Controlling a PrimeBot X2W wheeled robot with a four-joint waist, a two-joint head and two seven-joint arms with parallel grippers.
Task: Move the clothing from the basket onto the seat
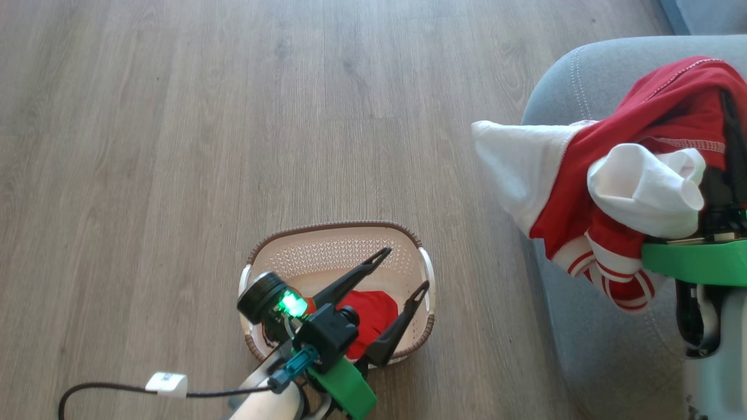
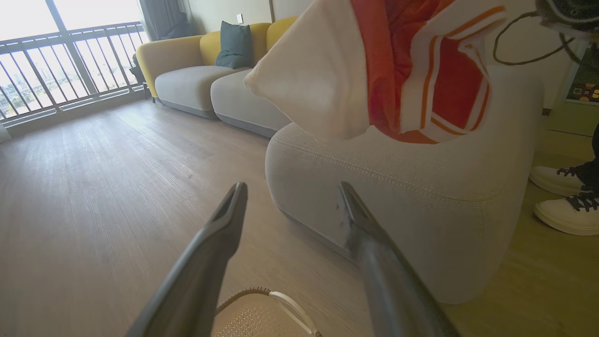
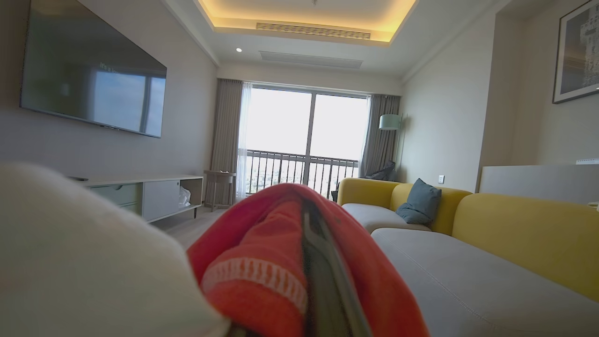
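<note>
Clothing (image 1: pixel 642 146) wraps the right gripper (image 3: pixel 309 224), fingers clamped on it over the seat (image 1: pixel 583 76); left gripper (image 1: pixel 407 268) fingers apart, red garment (image 1: pixel 376 312) below them in basket (image 1: pixel 327 254).

perforated plastic basket (image 1: pixel 327 254), matt wood-grain floor (image 1: pixel 175 146)

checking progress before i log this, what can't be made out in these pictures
Head view: the left gripper covers part of the basket, so what lies beside the red garment is hidden.
Head view: the hanging clothing drapes over the right gripper, hiding its fingertips.
Head view: the seat is cut off by the right edge and partly screened by the clothing.
</note>
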